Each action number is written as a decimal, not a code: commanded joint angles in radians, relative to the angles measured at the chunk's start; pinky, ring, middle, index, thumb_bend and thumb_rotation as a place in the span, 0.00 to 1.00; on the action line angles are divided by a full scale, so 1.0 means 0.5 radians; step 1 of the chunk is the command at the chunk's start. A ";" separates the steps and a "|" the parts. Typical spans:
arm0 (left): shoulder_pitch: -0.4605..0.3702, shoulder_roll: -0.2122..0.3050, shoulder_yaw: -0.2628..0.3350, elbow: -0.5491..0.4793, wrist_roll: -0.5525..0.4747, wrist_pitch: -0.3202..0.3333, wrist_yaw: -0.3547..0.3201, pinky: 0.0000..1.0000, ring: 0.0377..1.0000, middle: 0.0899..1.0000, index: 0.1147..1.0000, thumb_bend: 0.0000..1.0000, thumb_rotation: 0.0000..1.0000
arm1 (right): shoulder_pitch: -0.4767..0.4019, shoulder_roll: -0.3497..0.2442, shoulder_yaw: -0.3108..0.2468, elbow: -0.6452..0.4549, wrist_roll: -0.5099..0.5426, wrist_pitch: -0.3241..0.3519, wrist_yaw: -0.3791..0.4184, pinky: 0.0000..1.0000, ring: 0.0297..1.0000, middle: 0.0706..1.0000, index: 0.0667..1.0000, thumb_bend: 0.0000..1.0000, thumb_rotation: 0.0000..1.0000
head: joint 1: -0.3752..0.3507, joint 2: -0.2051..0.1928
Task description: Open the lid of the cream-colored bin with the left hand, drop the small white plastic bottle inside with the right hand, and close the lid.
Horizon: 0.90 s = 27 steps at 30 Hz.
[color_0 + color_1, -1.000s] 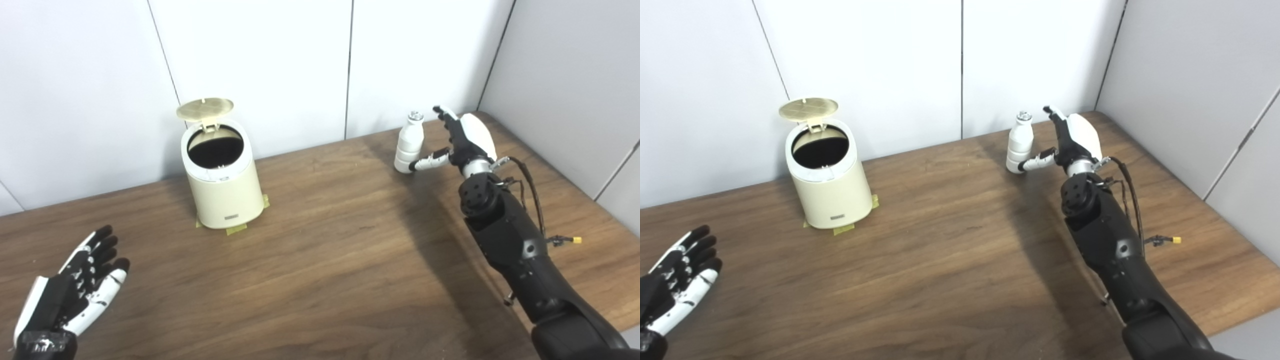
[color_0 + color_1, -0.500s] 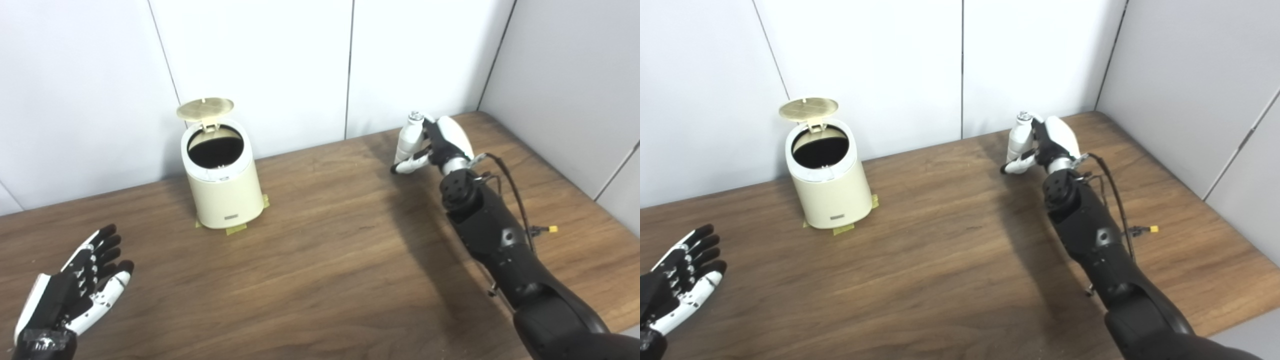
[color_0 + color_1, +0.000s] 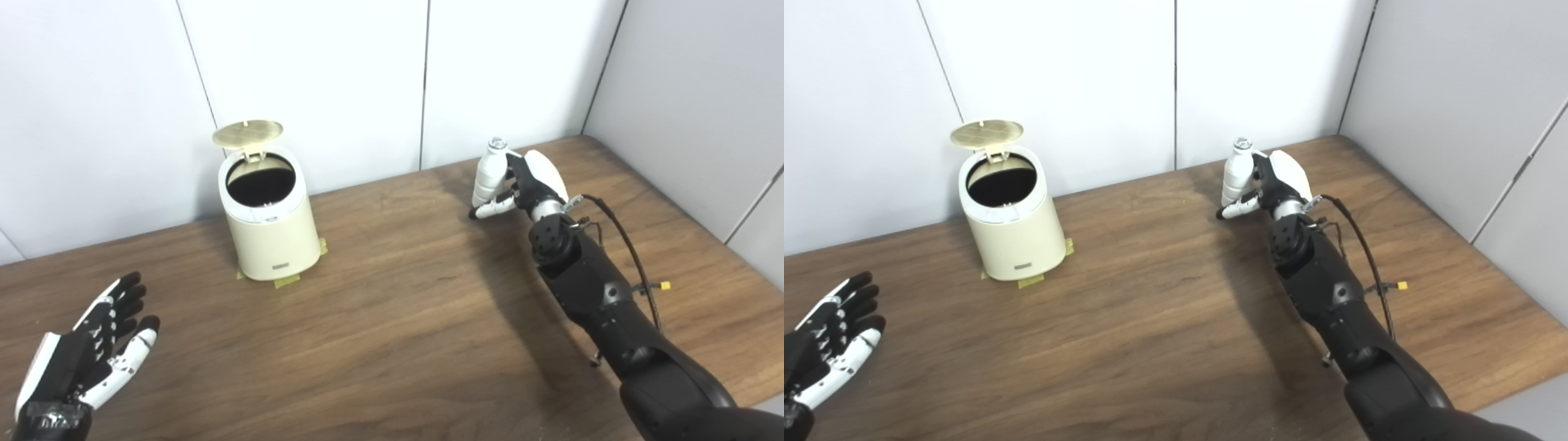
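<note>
- Broadly, the table [image 3: 392, 318] was a dark wood surface that filled the lower part of both views and met white wall panels [image 3: 306, 79] along its far edge.
- At about 10 o'clock from the table's middle stood the cream-colored bin [image 3: 269, 217], upright near the back wall, with its dark inside showing.
- Its round lid [image 3: 247, 133] stood raised behind the opening, hinged at the rear rim and tilted back toward the wall.
- Pieces of yellowish tape [image 3: 286, 281] showed on the table at the bin's foot, at its 5 o'clock side.
- From 5 o'clock the black right arm [image 3: 612, 312] reached up across the table, with a thin cable [image 3: 631, 239] looping beside its wrist.
- At about 2 o'clock from the table's middle, the right hand [image 3: 531, 184] was still closing around the small white plastic bottle [image 3: 488, 177]; its thumb reached across the bottle's lower body, and the bottle stood nearly upright with its cap on top.
- Whether the bottle's base touched the table could not be told.
- The bottle was well apart from the bin, off at the bin's 3 o'clock.
- At 8 o'clock the left hand [image 3: 86, 361] hovered palm up near the table's front edge, its fingers spread apart and holding nothing.
</note>
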 commanded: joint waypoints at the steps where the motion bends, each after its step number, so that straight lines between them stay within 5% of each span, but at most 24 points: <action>1: -0.069 -0.001 0.026 -0.080 0.031 -0.003 -0.024 0.90 0.93 0.94 0.97 0.25 0.36 | -0.077 -0.046 -0.029 -0.063 -0.012 -0.090 -0.088 0.54 0.61 0.64 0.69 0.76 0.01 | 0.000 0.005; 7: -0.081 -0.042 0.070 -0.068 0.052 -0.003 -0.074 0.90 0.93 0.93 0.98 0.24 0.42 | -0.068 -0.033 -0.043 -0.050 -0.015 -0.124 -0.197 0.43 0.48 0.43 0.50 0.54 0.00 | 0.003 0.011; 27: -0.092 -0.089 0.139 -0.056 0.231 -0.002 -0.207 0.90 0.92 0.91 0.96 0.26 0.28 | -0.009 0.030 -0.060 -0.134 -0.007 -0.142 -0.298 0.41 0.42 0.45 0.47 0.52 0.00 | 0.012 0.026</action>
